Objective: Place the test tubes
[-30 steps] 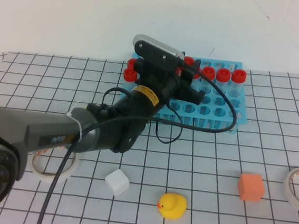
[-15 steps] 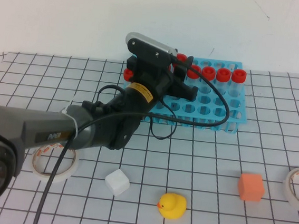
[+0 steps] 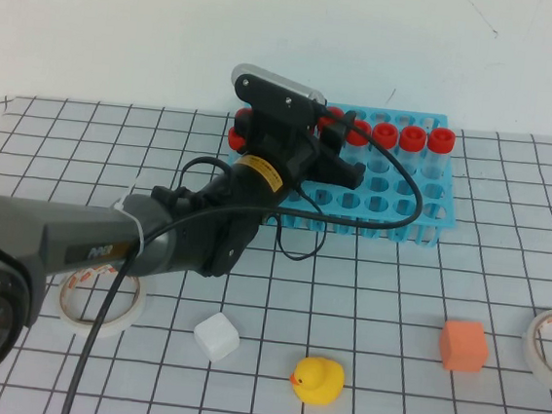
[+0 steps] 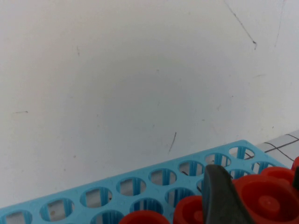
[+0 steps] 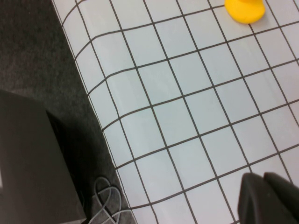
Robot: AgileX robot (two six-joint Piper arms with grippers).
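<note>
Nearest, the right gripper [image 5: 256, 181] hung parked by the mat's [image 5: 187, 116] near edge, jaws pressed together and empty, and it was out of the high view. The duck [image 3: 318, 379], white cube [image 3: 215, 337] and orange cube [image 3: 463, 344] sat on the grid, well short of the rack [image 3: 422, 213].

Farther on, the left gripper [image 3: 334, 134] hovered over the rack's left rear. Its jaws were partly closed, probably pinching a red-capped tube [image 4: 267, 201], since in the wrist view that cap sat right beside a finger [image 4: 218, 196]. That tube was not yet seated.

Four tubes [image 3: 413, 138] stood in the back row to the right, and more red caps showed left of the gripper. The job looked well under way, with many holes bare.

The arm hid the rack's left half, so neither the count there nor the target hole could be told. The held tube's body was cut off in every view.
</note>
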